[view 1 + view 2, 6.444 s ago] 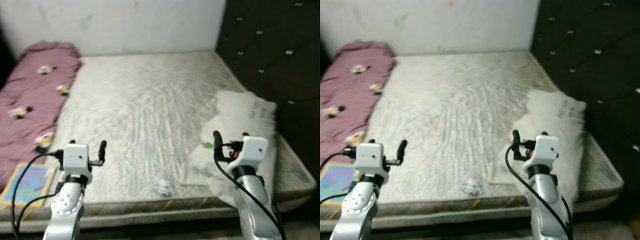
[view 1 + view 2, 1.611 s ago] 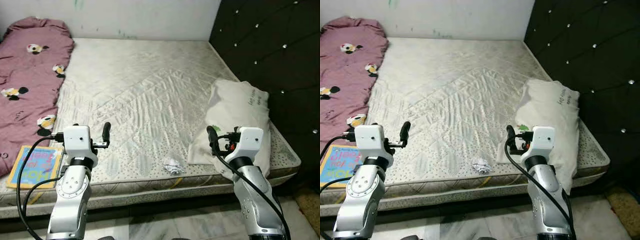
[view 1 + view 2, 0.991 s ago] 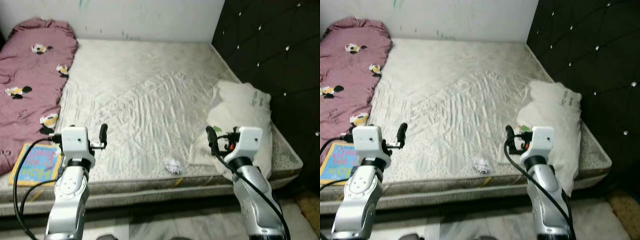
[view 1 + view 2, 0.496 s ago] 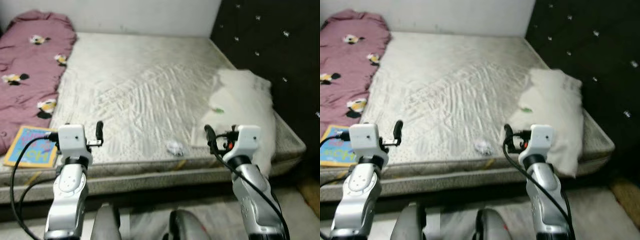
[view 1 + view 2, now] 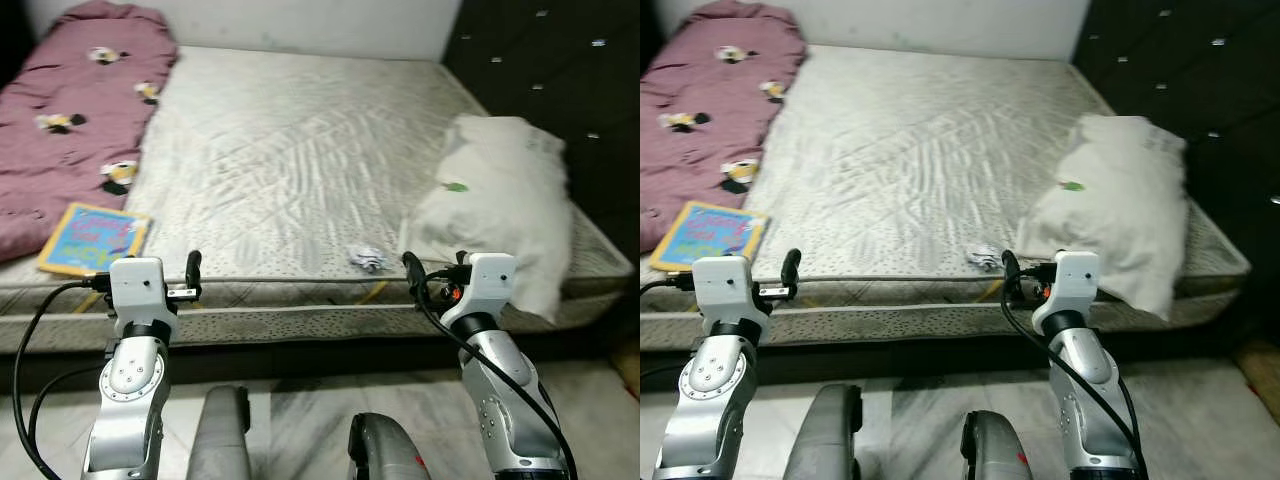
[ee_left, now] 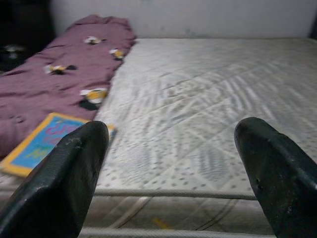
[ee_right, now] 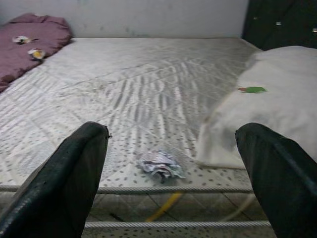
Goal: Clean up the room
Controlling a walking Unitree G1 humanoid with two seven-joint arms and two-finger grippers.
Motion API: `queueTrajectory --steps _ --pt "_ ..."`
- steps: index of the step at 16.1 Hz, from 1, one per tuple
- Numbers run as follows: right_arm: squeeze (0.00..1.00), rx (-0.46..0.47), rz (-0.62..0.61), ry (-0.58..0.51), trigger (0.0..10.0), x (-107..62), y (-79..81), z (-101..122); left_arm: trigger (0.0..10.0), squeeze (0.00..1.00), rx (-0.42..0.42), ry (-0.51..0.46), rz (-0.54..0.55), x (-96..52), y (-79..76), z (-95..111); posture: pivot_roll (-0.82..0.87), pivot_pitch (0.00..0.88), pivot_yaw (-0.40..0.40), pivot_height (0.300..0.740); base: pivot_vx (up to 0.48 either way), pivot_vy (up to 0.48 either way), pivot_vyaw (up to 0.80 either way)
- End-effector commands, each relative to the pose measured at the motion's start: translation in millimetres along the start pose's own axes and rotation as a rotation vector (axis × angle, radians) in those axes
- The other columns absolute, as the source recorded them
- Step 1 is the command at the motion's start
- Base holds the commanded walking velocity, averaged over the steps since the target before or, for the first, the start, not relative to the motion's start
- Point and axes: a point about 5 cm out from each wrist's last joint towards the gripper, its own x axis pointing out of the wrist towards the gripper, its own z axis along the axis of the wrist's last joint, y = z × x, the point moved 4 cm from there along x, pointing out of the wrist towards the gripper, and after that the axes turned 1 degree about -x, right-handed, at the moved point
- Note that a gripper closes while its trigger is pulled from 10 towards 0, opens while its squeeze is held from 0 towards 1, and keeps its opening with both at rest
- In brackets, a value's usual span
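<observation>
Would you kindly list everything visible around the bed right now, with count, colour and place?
Mattress: one, off-white quilted, filling the middle.
Pillow: one, white with a small green mark, on the mattress beside the headboard.
Headboard: one, black tufted, on the robot's right.
Blanket: one, maroon with flower prints, along the mattress's left side.
Book: one, blue and yellow, near the front left edge.
Crumpled paper: one, white, near the front edge beside the pillow.
Floor: pale marble-look, below the bed.
Left claw: open, before the bed edge.
Right claw: open, facing the crumpled paper.
</observation>
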Motion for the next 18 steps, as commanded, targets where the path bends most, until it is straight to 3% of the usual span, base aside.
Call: queueTrajectory --steps 1,5,14,18 --pt "0.0 -0.003 -0.003 -0.018 10.0 -0.8 -3.4 6 10.0 0.0 -0.008 -0.031 -0.021 2.0 -5.5 9 -0.04 0.02 -0.095 0.621 0.24 0.0 0.0" --pt "0.0 -0.025 0.052 -0.026 10.0 -0.3 5.3 7 10.0 0.0 -0.021 -0.03 -0.038 1.7 -7.5 8 -0.04 0.015 -0.096 0.621 0.278 0.0 0.0" --pt "0.0 -0.025 0.057 -0.029 10.0 0.8 5.9 7 10.0 0.0 -0.023 -0.029 -0.036 2.9 -7.0 8 -0.04 0.02 -0.095 0.621 0.321 0.0 0.0" --pt "0.0 -0.017 0.067 -0.032 10.0 0.3 7.5 7 10.0 0.0 -0.029 -0.026 -0.045 3.3 -8.8 8 -0.04 0.02 -0.094 0.621 0.301 0.0 0.71"
